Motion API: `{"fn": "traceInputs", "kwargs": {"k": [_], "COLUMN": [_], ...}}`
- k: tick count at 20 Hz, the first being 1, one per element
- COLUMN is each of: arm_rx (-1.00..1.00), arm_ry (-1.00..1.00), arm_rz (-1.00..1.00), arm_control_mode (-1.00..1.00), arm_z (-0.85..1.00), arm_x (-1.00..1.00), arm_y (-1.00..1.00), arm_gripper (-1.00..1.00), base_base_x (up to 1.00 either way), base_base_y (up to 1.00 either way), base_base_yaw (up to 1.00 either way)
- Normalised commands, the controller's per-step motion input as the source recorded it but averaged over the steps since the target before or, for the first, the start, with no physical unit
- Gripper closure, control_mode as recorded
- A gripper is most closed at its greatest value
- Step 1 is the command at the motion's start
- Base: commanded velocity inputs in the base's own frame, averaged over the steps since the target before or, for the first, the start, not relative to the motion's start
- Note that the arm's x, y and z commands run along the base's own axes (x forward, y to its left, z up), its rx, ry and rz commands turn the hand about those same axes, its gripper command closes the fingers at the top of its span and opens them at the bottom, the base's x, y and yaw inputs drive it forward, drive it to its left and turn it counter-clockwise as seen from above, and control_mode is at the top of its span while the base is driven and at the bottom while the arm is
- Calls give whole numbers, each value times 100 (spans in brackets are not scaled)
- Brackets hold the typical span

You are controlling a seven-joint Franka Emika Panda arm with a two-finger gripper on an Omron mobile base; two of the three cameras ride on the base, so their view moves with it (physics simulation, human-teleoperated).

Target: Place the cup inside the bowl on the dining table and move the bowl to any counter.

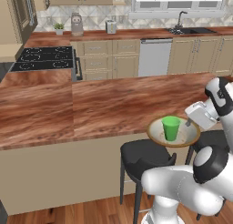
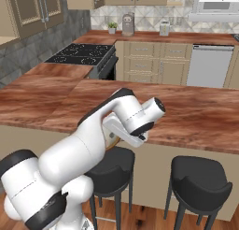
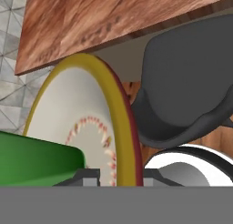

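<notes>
Left base view: bowl (image 1: 173,132) carried past the near edge of the dining table (image 1: 109,107), above a black stool (image 1: 144,157); cup (image 1: 171,128) upright inside it, just left of the gripper (image 1: 188,123); fingers pinching the bowl's right rim; cup bright green, tapered, handleless; bowl wide, shallow, cream within, tan-brown at the rim.

Right base view: arm folded low before the table edge; sliver of bowl rim (image 2: 112,141) peeping beside the wrist; counter (image 2: 154,37) with sink well beyond the fingers, across the kitchen.

Hand view: rim of bowl (image 3: 119,123) running up between the fingers (image 3: 87,176), clenched on it, one tip either side; cup (image 3: 38,160) lying toward the left inside.

Handling, by judgement: bowl stiff, smooth, likely slippery; rim the sole purchase; held at one edge, prone to tilt; cup light, loose, liable to slide or topple; level carriage advised.
</notes>
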Motion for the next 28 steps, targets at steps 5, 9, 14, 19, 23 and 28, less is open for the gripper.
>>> {"fn": "traceInputs", "kwargs": {"k": [5,9,14,19,23,28], "arm_rx": [0,0,0,0,0,0], "arm_ry": [0,0,0,0,0,0], "arm_rz": [0,0,0,0,0,0], "arm_control_mode": [-100,-100,100,100,100,100], "arm_z": [0,0,0,0,0,0], "arm_x": [0,0,0,0,0,0], "arm_y": [0,0,0,0,0,0], "arm_gripper": [100,100,100,100,100,100], "base_base_x": [0,0,-1,-8,0,0], "base_base_y": [0,0,0,-7,-46,-66], "base_base_yaw": [0,0,0,-2,0,0]}}
